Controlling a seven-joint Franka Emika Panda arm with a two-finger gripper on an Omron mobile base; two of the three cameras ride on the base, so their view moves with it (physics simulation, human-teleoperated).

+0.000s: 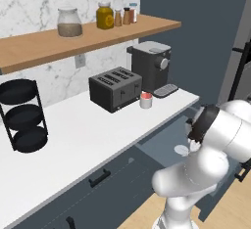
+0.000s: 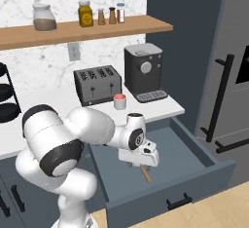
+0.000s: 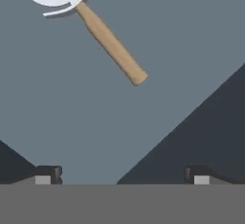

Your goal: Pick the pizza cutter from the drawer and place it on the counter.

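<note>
Pizza cutter (image 3: 91, 19) flat on drawer (image 3: 191, 41) floor, wide-spread tool (image 3: 123, 175) tips apart below.

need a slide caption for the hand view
Open gripper above the drawer floor, with the pizza cutter lying flat ahead, its round blade away from the fingers.

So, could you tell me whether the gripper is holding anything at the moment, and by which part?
Nothing is held. The gripper is open above the drawer, and the pizza cutter lies loose on the drawer floor.
</note>
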